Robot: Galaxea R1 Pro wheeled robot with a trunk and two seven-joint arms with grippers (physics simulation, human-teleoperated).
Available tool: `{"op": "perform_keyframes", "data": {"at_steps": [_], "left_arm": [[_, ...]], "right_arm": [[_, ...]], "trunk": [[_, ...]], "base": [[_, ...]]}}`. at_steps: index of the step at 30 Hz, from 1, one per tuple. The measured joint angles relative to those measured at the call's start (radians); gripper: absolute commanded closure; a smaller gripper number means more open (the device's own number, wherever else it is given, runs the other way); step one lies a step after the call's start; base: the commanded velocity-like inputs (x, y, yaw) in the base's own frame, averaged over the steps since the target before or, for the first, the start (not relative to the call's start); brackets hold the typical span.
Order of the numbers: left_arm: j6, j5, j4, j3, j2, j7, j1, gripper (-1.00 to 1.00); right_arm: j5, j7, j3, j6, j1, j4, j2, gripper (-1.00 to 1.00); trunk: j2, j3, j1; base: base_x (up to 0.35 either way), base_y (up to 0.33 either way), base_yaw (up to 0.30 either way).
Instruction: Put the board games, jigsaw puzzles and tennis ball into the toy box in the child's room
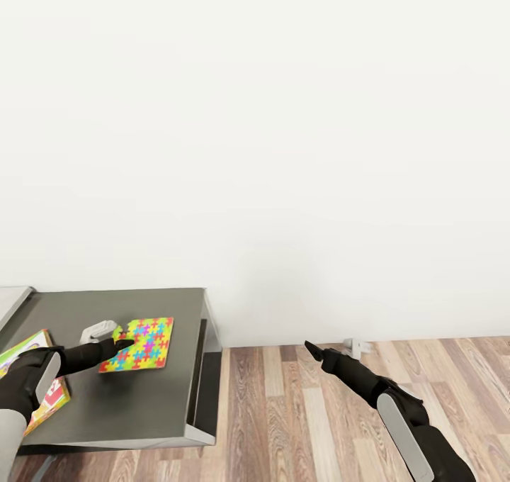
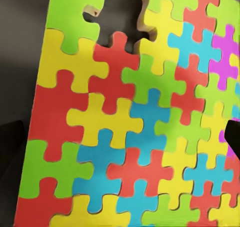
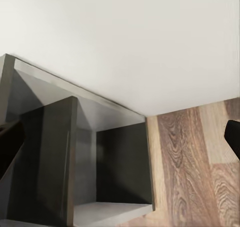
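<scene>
A jigsaw puzzle (image 1: 145,344) lies flat on the dark grey part of the table (image 1: 156,404), with one piece gone from its far left corner. My left gripper (image 1: 126,341) is at the puzzle's left edge, low over it. The left wrist view has the puzzle (image 2: 130,122) very close, with dark fingertips (image 2: 233,137) wide apart at either side, so this gripper is open. A flat colourful box (image 1: 32,368) lies under my left forearm. My right gripper (image 1: 309,346) hangs over the floor to the right of the table, open and holding nothing.
A small white object (image 1: 97,331) just behind my left gripper is part of the gripper. The pale desk top (image 1: 10,299) starts at the far left. The table's open dark shelves (image 3: 115,167) face the wood floor (image 1: 340,425). A small white fitting (image 1: 358,345) seen against the foot of the wall is part of my right gripper.
</scene>
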Motion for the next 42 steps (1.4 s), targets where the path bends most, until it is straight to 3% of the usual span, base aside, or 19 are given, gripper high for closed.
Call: {"op": "perform_keyframes", "data": {"at_steps": [26, 42], "left_arm": [[0.0, -0.001, 0.0, 0.002, 0.003, 0.0, 0.0, -1.0], [-0.001, -0.002, 0.0, 0.002, 0.003, 0.0, 0.0, -1.0]], "right_arm": [[0.0, 0.0, 0.0, 0.0, 0.0, 0.005, 0.0, -1.0], [0.001, -0.001, 0.0, 0.0, 0.0, 0.006, 0.0, -1.0]], "trunk": [[0.0, 0.0, 0.0], [0.0, 0.0, 0.0]], "base": [[-0.018, -0.103, 0.0], [0.02, 0.125, 0.0]]}}
